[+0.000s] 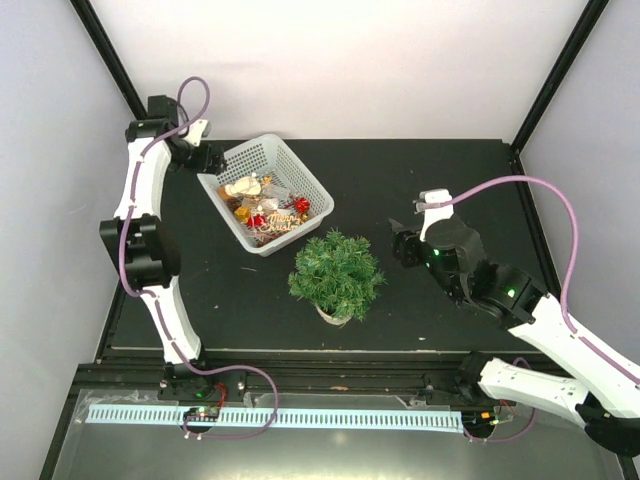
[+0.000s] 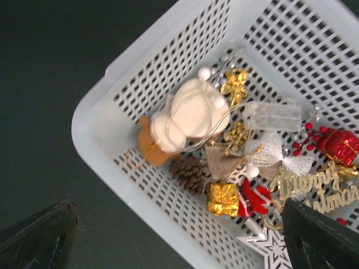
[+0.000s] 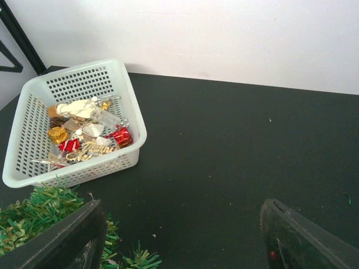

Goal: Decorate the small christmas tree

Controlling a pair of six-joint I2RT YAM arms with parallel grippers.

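Note:
The small christmas tree (image 1: 336,275), bushy green on a small white base, stands at mid-table just in front of the white mesh basket (image 1: 301,171). My left gripper (image 1: 210,160) hangs open over the basket's left corner, holding nothing. In the left wrist view the open left gripper (image 2: 179,241) looks down on a white pompom figure (image 2: 190,115), a pinecone (image 2: 189,174), a gold gift (image 2: 222,200) and a gold "Merry Christmas" sign (image 2: 314,188). My right gripper (image 1: 400,245) stands open and empty just right of the tree. The right wrist view shows the tree (image 3: 33,216) beside the left finger (image 3: 61,241).
The basket (image 3: 133,120) also holds a red gift (image 2: 338,145) and a silver star (image 2: 269,246). Black table (image 1: 450,180) stretches bare to the right of the basket and behind my right gripper (image 3: 182,241). White walls with black corner posts close in the table.

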